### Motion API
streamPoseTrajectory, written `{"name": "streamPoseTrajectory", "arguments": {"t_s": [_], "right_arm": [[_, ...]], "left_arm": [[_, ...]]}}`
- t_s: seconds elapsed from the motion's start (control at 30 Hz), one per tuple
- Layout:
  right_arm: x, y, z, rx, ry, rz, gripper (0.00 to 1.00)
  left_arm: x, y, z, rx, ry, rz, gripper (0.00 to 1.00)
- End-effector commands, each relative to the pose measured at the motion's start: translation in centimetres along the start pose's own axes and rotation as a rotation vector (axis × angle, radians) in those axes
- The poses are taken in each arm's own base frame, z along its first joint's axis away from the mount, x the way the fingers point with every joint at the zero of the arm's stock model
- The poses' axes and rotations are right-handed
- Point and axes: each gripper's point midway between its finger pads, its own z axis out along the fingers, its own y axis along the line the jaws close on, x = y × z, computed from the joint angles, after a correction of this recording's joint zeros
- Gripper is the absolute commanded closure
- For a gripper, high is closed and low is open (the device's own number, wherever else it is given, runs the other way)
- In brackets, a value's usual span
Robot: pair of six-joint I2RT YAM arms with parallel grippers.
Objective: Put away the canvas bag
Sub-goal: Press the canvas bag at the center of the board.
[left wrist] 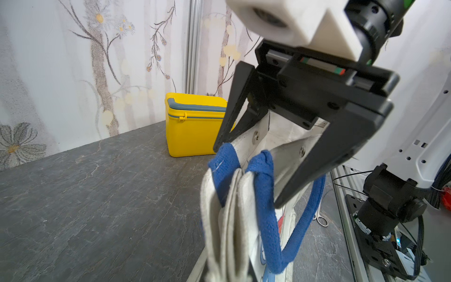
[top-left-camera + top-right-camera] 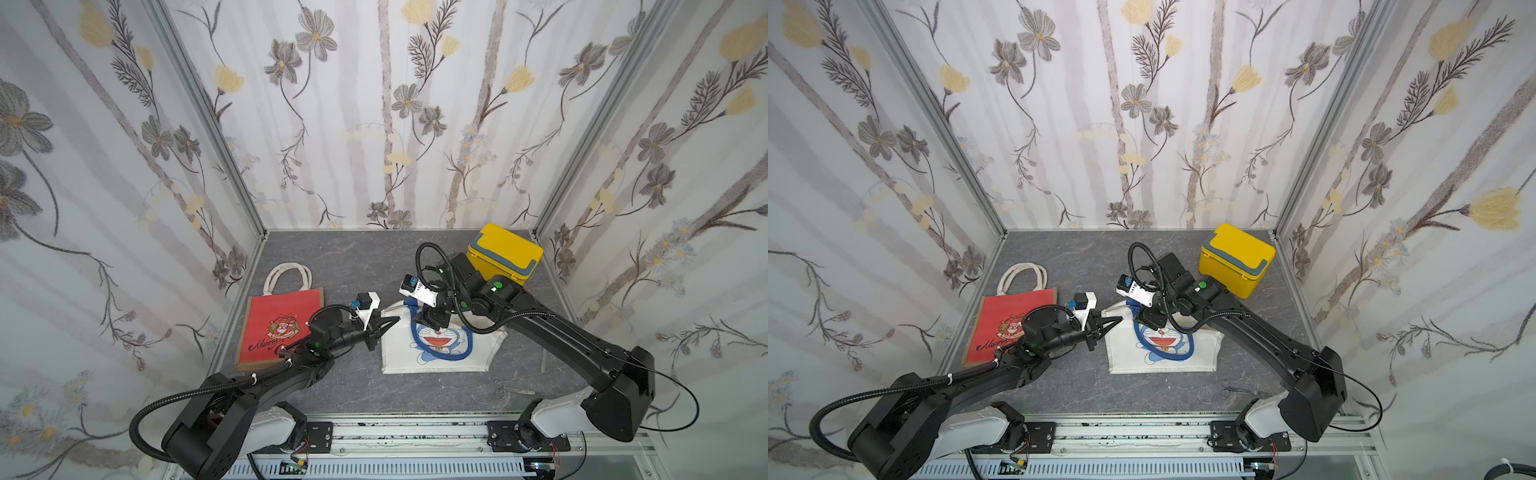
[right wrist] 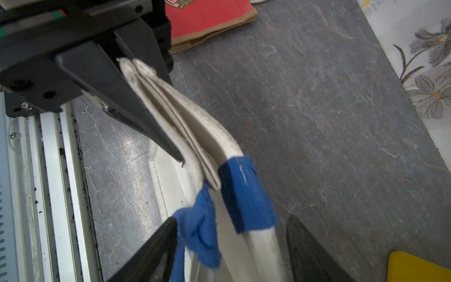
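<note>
Top views: two pincers meet at a white canvas bag

A white canvas bag (image 2: 436,353) printed with a blue cartoon cat is held up by its rim over the grey tabletop (image 2: 353,266), between a flat red bag (image 2: 278,328) and a yellow box (image 2: 505,253). The left pincer (image 2: 395,320) is clenched on a corner of the bag's top edge, which shows as bunched folds in the right wrist view. The right pincer (image 1: 246,177) is part open, its jaws astride the blue handles (image 1: 266,195). Small scissors (image 2: 511,388) lie near the front rail.
</note>
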Motion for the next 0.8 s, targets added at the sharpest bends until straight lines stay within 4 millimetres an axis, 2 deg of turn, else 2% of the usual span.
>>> {"name": "streamPoseTrajectory", "arguments": {"t_s": [0.0, 0.03, 0.1, 0.13, 0.17, 0.27, 0.33, 0.37, 0.4, 0.47, 0.57, 0.77], "right_arm": [[1.0, -0.5, -0.4, 0.034, 0.030, 0.011, 0.50], [1.0, -0.3, -0.5, 0.025, 0.021, 0.012, 0.57], [0.5, 0.0, -0.9, 0.013, -0.012, 0.008, 0.86], [0.4, 0.2, -1.1, 0.005, -0.026, 0.004, 0.95], [0.1, 0.2, -1.2, 0.003, -0.040, 0.001, 0.99], [-0.1, 0.1, -1.6, 0.015, -0.050, -0.004, 0.94], [-0.1, 0.3, -1.7, 0.007, -0.052, -0.002, 0.76], [0.0, 0.4, -1.7, 0.000, -0.053, 0.003, 0.59], [0.2, 0.6, -1.7, -0.005, -0.049, 0.009, 0.53], [0.5, 0.8, -1.6, -0.014, -0.045, 0.019, 0.49], [0.9, 1.1, -1.2, -0.027, -0.040, 0.023, 0.52], [1.2, 0.6, -1.4, 0.012, -0.040, 0.017, 0.76]], "left_arm": [[-0.4, 0.4, -0.4, -0.021, -0.013, 0.012, 0.99], [-0.4, 0.4, -0.5, -0.019, -0.012, 0.011, 0.99], [-0.4, 0.4, -0.5, -0.021, -0.010, 0.010, 0.99], [-0.4, 0.5, -0.6, -0.024, -0.011, 0.010, 0.99], [-0.4, 0.4, -0.6, -0.024, -0.013, 0.012, 0.99], [-0.5, 0.4, -0.9, -0.019, -0.016, 0.011, 0.99], [-0.5, 0.3, -1.1, -0.006, -0.014, 0.009, 1.00], [-0.4, 0.4, -1.2, -0.005, -0.011, 0.007, 1.00], [-0.4, 0.5, -1.3, -0.006, -0.009, 0.005, 1.00], [-0.5, 0.6, -1.5, -0.009, -0.010, 0.002, 1.00], [-0.5, 0.6, -1.8, -0.011, -0.010, 0.001, 1.00], [-0.4, 0.7, -2.0, -0.020, -0.004, -0.003, 1.00]]}}
